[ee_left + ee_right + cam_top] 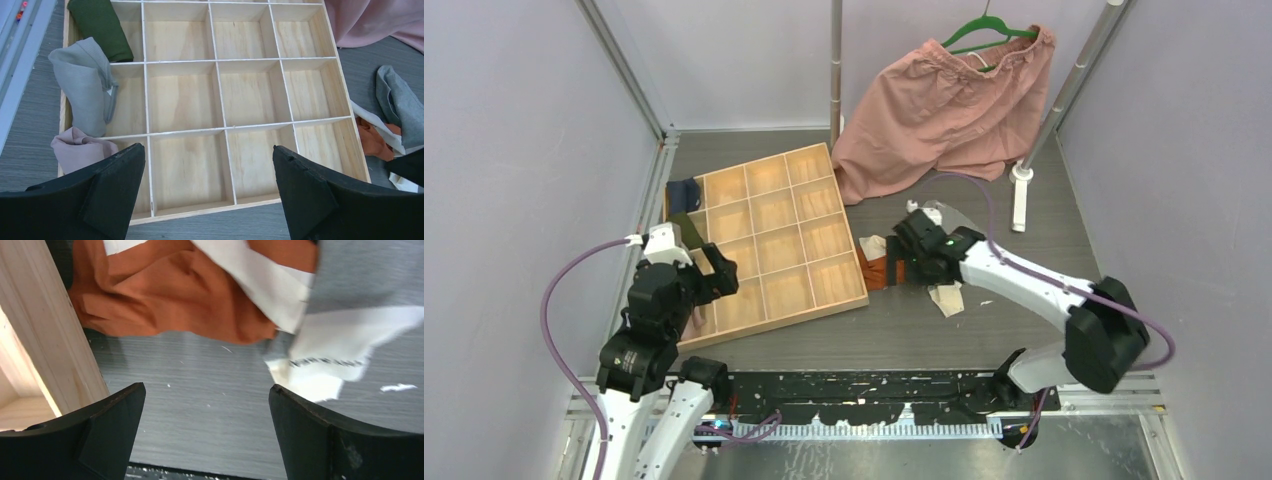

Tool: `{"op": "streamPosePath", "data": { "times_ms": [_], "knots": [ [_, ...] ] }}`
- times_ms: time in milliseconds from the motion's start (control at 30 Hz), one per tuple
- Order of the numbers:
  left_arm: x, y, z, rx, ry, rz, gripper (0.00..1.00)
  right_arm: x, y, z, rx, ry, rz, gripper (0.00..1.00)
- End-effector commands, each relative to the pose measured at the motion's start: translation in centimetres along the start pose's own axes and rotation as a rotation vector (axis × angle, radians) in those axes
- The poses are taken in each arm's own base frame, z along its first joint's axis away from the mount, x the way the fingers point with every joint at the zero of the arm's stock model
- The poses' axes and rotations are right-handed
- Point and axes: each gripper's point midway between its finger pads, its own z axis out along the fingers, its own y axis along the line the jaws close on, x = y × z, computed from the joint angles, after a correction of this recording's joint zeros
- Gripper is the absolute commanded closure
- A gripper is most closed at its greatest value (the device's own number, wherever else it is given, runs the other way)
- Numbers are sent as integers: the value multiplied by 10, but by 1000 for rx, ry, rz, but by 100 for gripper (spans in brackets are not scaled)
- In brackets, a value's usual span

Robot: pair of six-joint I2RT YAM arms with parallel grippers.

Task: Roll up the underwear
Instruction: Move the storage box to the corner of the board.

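Looks like the pre-roll stage: nothing from this heap is rolled yet. The rust-orange underwear (170,295) sits crumpled on the table right up against the right wall of the wooden divider tray (55,340). The grey underwear (397,107) is bunched just to its right, and their cream trim overlaps.

The right gripper (205,395) hangs low beside the orange piece with its fingers spread wide and nothing between them. The left gripper (207,150) is spread too and empty, hovering over the tray's near edge. The tray's left column already holds a dark green roll (100,25), a grey roll (85,85) and a mauve one (80,150).

Best guess at the next move: pinch one edge of the orange piece, drag it clear of the grey one and lay it flat before rolling. The trim and the printed label (325,360) are tangled together, so a sloppy pinch could lift both garments.

Room-wise, the tray wall is tight on the left. The pink shorts (944,110) hang at the far side. The bare table near and right of the heap is the obvious open spot.
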Motion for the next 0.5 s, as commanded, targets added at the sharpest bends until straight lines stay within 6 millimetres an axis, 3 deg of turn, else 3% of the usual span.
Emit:
{"op": "streamPosePath", "data": {
  "times_ms": [0,167,467],
  "knots": [
    [-6,-5,0,25,-24,-9,0,-21,31,23,29,-80,12,0],
    [-5,-4,0,19,-21,-11,0,-5,66,39,-11,-30,-35,0],
    [-6,-3,0,9,-22,-16,0,11,165,38,-224,47,-104,0]
  ]
}}
